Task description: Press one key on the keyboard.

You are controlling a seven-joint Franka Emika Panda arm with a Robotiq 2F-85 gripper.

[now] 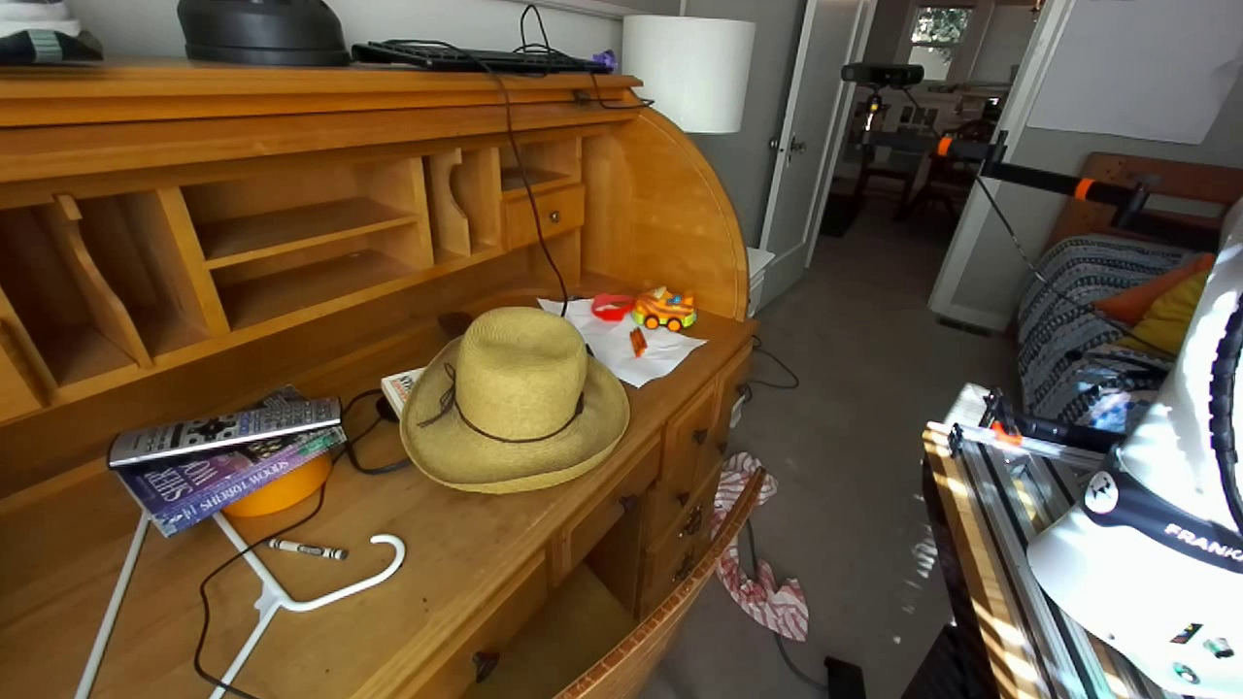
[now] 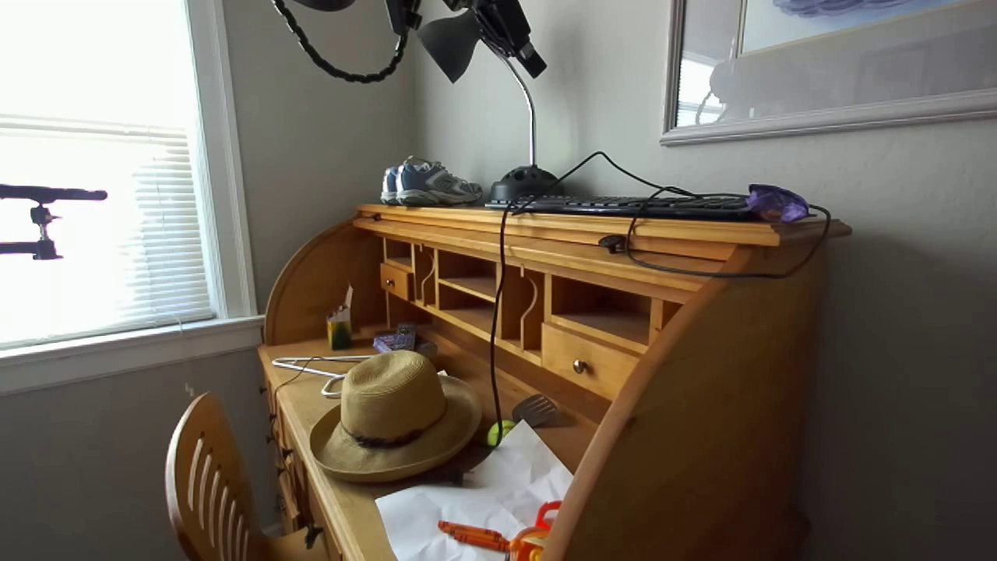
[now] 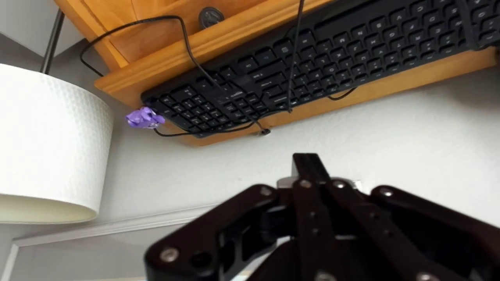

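Observation:
The black keyboard [image 3: 273,74] lies on the top ledge of the wooden roll-top desk. It shows edge-on in both exterior views [image 1: 466,56] [image 2: 639,206]. A black cable loops across its keys. My gripper [image 3: 308,164] is shut and empty, its fingertips together. In the wrist view the fingertips appear over the white wall, apart from the keyboard. In an exterior view the gripper [image 2: 533,62] hangs well above the ledge, close to the desk lamp's head. The gripper is out of view in the exterior view that shows the robot's base.
A black desk lamp [image 2: 523,183] and shoes [image 2: 436,183] stand beside the keyboard. A purple wrapper [image 3: 144,118] lies at its end. A white lampshade [image 3: 47,144] stands past that end. A framed picture [image 2: 826,117] hangs on the wall behind. A straw hat [image 1: 520,379] sits lower.

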